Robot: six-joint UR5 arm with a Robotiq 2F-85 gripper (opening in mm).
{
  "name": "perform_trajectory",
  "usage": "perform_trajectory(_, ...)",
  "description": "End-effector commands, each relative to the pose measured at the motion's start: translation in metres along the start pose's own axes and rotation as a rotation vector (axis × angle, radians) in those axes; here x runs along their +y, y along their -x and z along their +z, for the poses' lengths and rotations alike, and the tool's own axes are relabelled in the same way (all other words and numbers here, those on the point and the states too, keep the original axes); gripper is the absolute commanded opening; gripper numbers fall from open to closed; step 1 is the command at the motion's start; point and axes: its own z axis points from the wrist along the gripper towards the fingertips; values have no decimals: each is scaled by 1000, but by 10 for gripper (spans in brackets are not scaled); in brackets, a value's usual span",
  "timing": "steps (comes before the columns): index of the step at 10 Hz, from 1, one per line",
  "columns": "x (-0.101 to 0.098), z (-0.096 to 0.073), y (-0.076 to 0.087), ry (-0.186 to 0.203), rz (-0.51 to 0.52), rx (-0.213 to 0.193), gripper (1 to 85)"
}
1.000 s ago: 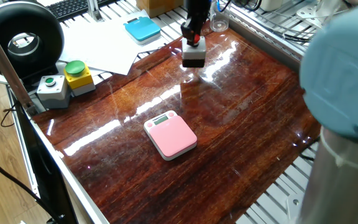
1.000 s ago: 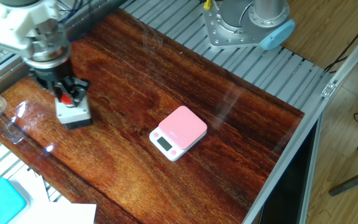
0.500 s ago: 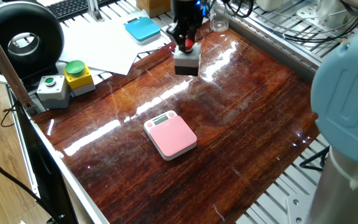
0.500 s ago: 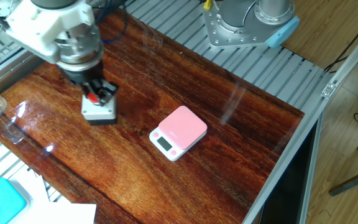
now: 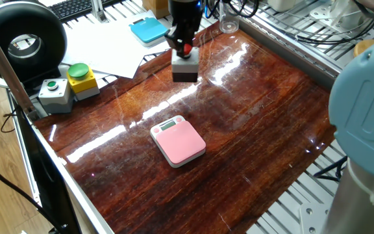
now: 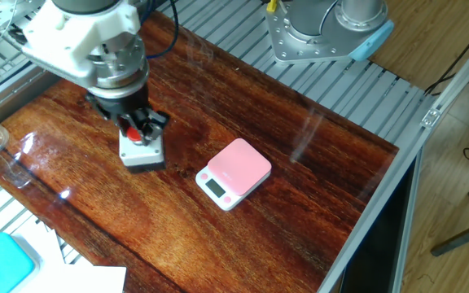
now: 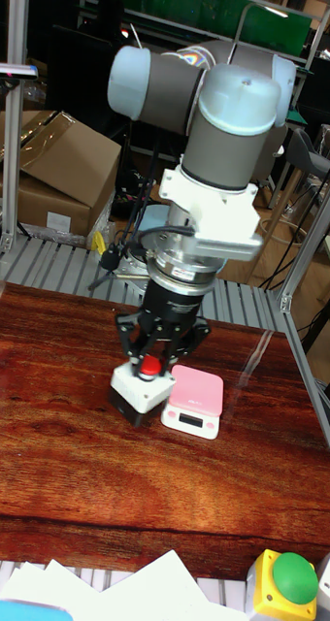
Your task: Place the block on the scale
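The table (image 5: 252,123) carries the scale (image 5: 178,140), pink, near the middle. The gripper (image 6: 136,130) is clamped on the block (image 6: 142,148), held above the wood; scale lies toward the front edge w/ a clear gap between.

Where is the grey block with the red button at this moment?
The block is held in the gripper above the wooden table, apart from the pink scale, nearer the table's far edge in one fixed view.

Standing behind a glossy dark wooden table (image 7: 49,456) under glaring light: cardboard boxes (image 7: 63,179), grey slatted aluminium framing (image 6: 357,89), pale wood flooring (image 6: 454,24).
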Motion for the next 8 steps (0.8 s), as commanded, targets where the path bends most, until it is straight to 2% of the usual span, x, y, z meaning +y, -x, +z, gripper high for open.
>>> perform_trajectory(1, 27, -4, 3, 89, -73, -22, 10)
perform_trajectory(2, 34, -9, -15, 56, -12, -6, 10)
perform_trajectory(4, 69, -20, -39, 18, 154, 42, 10)
perform_trajectory(6, 92, -23, -48, 7, 263, 50, 10)
perform_trajectory(7, 90, -24, -50, -16, 265, 48, 10)
perform_trajectory(8, 83, -22, -41, -24, 234, 25, 10)
